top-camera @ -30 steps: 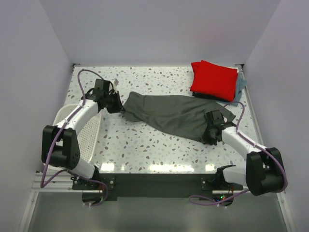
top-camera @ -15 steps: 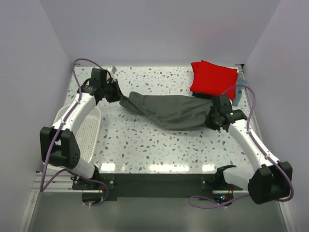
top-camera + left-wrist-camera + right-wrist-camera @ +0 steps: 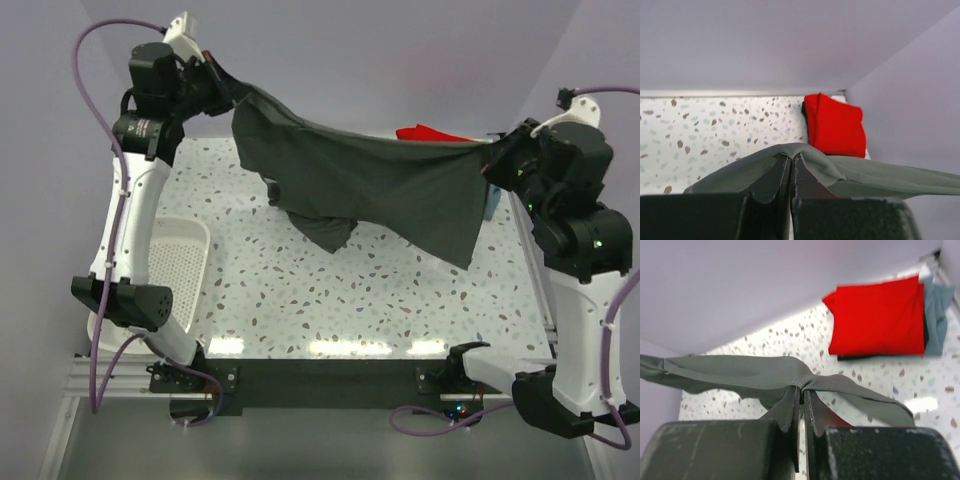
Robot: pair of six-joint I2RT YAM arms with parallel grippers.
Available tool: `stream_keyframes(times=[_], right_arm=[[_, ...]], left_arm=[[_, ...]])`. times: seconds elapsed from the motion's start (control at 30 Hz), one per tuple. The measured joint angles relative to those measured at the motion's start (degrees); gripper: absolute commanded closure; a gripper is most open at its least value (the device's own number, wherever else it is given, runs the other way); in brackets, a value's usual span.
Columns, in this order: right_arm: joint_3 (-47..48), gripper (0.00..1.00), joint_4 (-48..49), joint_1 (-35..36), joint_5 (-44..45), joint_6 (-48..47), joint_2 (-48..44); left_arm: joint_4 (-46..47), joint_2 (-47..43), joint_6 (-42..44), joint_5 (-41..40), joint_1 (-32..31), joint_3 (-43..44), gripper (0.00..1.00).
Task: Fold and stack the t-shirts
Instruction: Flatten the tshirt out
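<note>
Pale lilac walls (image 3: 330, 60) enclose a speckled terrazzo tabletop (image 3: 330, 300).

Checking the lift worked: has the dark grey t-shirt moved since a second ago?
Yes. The dark grey t-shirt has risen from the speckled table where it lay, and hangs stretched between the left gripper and right gripper.
</note>
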Motion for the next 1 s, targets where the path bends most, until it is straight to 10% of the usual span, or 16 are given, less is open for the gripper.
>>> stream_keyframes(times=[0.57, 1.0], right_arm=[[4.0, 1.0, 4.5, 0.0, 1.1, -5.5, -15.5], [-9.5, 1.0, 5.7, 0.0, 0.6, -1.4, -16.3]], left_arm=[[1.9, -24.4, -2.4, -7.0, 0.7, 1.0, 1.0], [7.0, -19.6, -4.8, -1.1, 0.7, -7.9, 1.0]])
